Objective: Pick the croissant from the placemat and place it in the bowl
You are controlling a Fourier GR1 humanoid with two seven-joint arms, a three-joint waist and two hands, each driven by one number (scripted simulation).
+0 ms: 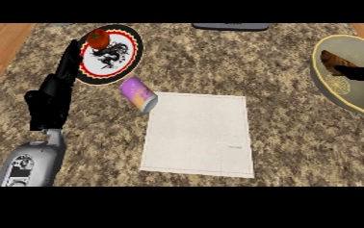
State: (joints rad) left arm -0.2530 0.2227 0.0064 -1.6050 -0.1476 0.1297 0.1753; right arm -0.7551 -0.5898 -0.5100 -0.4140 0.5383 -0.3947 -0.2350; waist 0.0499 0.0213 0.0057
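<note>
Looking down at the desk (284, 126), the white placemat (198, 134) near the middle lies bare, and the croissant (334, 60) already shows brown inside the bowl (321, 78) at the right edge. A dark bit of the right hand (350, 71) reaches in over it from the edge, touching or just above the pastry; so little of it shows that I cannot tell whether its fingers are apart or clamped on the croissant. If they do hold it, pulling away too soon could drag the croissant up over the rim, or nudge the bowl toward the desk's edge. The left hand (55, 87) rests by the left edge, fingers straight and holding nothing, beside the plate (126, 58) with a tomato (98, 39). A purple can (138, 94) lies at the placemat's far left corner.
</note>
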